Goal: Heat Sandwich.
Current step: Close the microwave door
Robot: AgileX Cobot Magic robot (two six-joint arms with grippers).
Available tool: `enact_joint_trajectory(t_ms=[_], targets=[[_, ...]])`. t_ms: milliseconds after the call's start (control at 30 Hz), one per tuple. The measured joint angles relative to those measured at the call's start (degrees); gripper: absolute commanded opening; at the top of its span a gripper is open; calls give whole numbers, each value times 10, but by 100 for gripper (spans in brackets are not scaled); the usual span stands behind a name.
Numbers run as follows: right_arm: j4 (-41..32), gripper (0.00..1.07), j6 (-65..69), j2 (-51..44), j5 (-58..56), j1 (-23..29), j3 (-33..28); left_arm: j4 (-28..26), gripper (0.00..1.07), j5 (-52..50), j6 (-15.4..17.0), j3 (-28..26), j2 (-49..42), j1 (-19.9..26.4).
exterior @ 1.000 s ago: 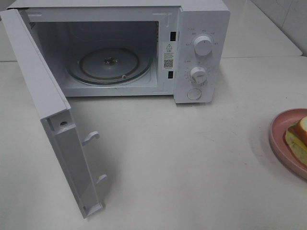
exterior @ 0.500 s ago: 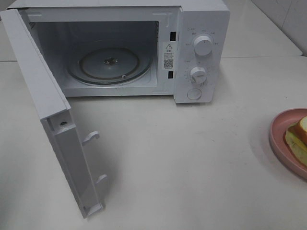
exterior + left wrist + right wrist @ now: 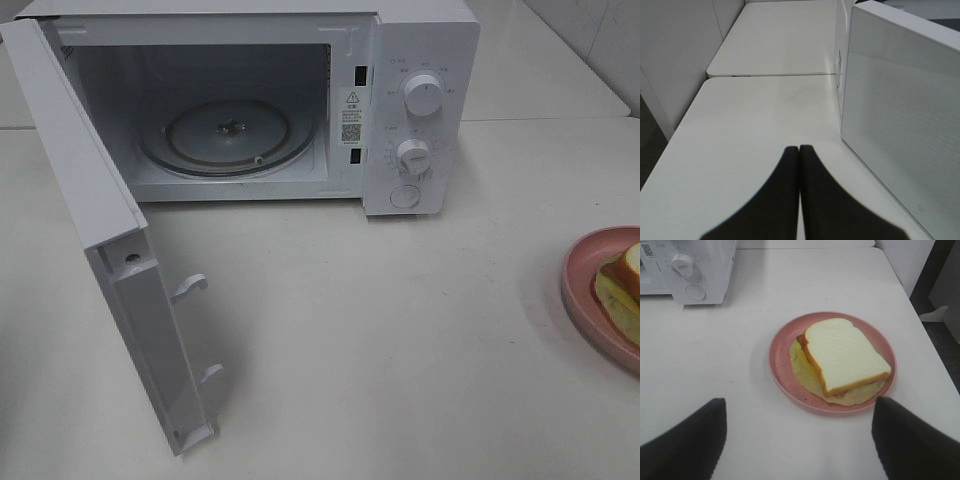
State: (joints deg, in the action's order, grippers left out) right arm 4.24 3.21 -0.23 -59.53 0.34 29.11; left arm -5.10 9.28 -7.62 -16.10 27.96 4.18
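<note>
White worktop (image 3: 400, 340) carries a microwave (image 3: 420, 100), door (image 3: 90, 220) swung fully open, turntable (image 3: 228, 135) bare; loading looks next. Pink plate (image 3: 832, 362) with the sandwich (image 3: 845, 355) sits well apart near the worktop's right edge, open surface between. Right hand (image 3: 800, 440) hovers wide before the plate; left hand (image 3: 799, 155) pinched shut, empty, beside the door.

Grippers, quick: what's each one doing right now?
Left gripper: shut, holding nothing, beside the microwave door.
Right gripper: open, empty, facing the sandwich on the plate.
</note>
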Motion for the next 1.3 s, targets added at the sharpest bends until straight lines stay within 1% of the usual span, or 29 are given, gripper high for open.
enact_joint_trajectory(t_ms=[100,133,167,233,267,300,400,433,467,567,600,633,700,733,767,867,900,933,1000,1033,1067,1133,1167,1300], targets=[[0,76,0,0,0,0,0,0,0,-65,0,30,16,0],[0,76,0,0,0,0,0,0,0,-65,0,30,16,0],[0,76,0,0,0,0,0,0,0,-104,0,46,29,0],[0,76,0,0,0,0,0,0,0,-151,0,60,48,0],[0,76,0,0,0,0,0,0,0,-195,0,70,72,0],[0,76,0,0,0,0,0,0,0,-195,0,70,72,0],[0,76,0,0,0,0,0,1,0,-250,0,73,109,0],[0,76,0,0,0,0,0,3,0,-284,0,73,143,0],[0,76,0,0,0,0,0,3,0,-284,0,73,143,0],[0,76,0,0,0,0,0,15,0,-328,3,73,194,0],[0,76,0,0,0,0,0,15,0,-328,3,73,194,0],[0,76,0,0,0,0,0,28,0,-360,15,73,229,0],[0,76,0,0,0,0,0,43,0,-385,29,73,258,0],[0,76,0,0,0,0,0,59,0,-416,49,73,287,0],[0,76,0,0,0,0,0,59,0,-416,49,73,287,0],[0,76,0,0,0,0,0,85,0,-455,76,72,325,0],[0,76,0,0,0,0,0,106,0,-470,92,66,349,0],[0,76,0,0,0,0,0,106,0,-470,92,66,349,0],[0,76,0,0,0,0,0,126,0,-483,101,58,374,0],[0,76,0,0,0,0,0,148,0,-499,107,50,400,0],[0,76,0,0,0,0,0,148,0,-499,107,50,400,0],[0,76,0,0,0,0,0,172,0,-521,117,44,425,0],[0,76,0,0,0,0,0,190,0,-549,129,42,445,0],[0,76,0,0,0,0,0,210,0,-591,145,39,473,-2]])
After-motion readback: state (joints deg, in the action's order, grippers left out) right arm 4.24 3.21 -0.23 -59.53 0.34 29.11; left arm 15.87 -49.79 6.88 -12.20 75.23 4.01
